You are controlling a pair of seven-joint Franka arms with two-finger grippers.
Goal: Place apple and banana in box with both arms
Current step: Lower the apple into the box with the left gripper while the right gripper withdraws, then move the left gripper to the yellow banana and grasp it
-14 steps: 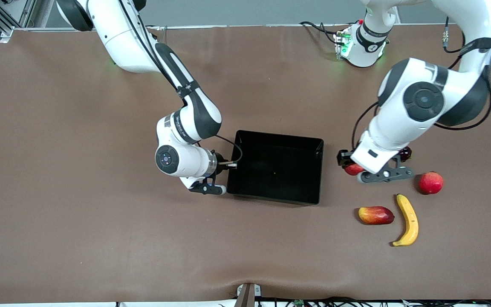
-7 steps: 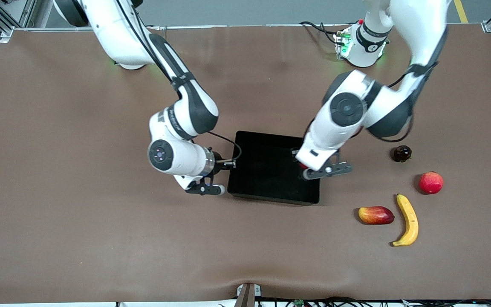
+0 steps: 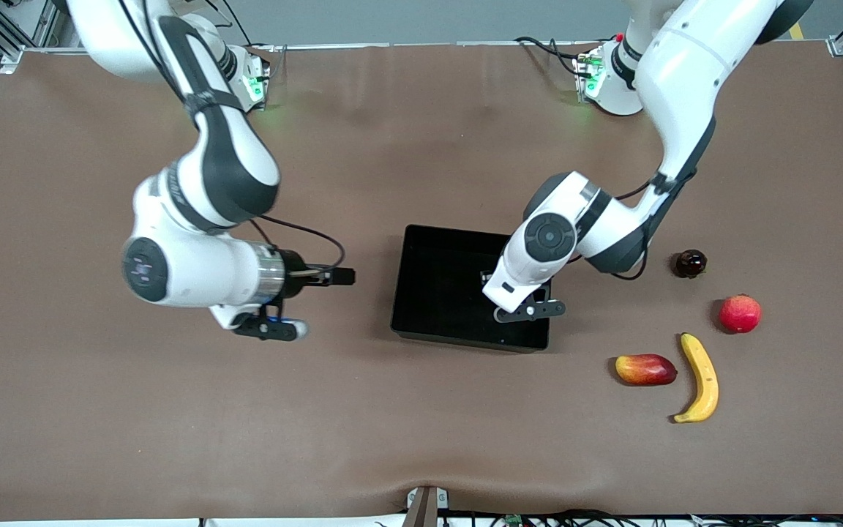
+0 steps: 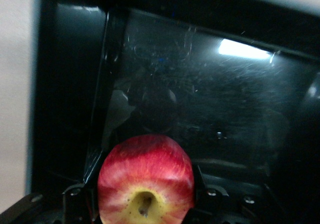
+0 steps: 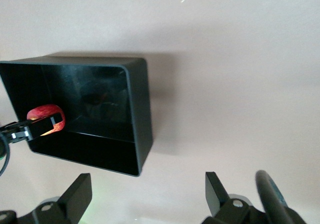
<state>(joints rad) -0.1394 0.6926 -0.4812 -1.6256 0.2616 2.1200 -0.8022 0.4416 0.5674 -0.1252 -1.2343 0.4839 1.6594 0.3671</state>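
Note:
The apple [image 4: 145, 164], red with a pale yellow stem dimple, sits between the fingers of my left gripper [image 4: 146, 199], which is shut on it. In the front view the left gripper [image 3: 527, 307] hangs over the black box [image 3: 436, 278], above the corner toward the left arm's end, and the hand hides the apple. The right wrist view shows the apple [image 5: 45, 115] just above the box's [image 5: 142, 109] floor. My right gripper [image 3: 269, 326] is open and empty over bare table beside the box. The banana [image 3: 699, 377] lies on the table toward the left arm's end.
A red-and-yellow mango-like fruit [image 3: 645, 369] lies beside the banana. A round red-pink fruit [image 3: 740, 313] and a small dark fruit [image 3: 690, 263] lie farther from the front camera than the banana.
The left arm carried the apple from beside the other fruits to over the box. The right gripper opened, left the box's wall and drew back toward the right arm's end.

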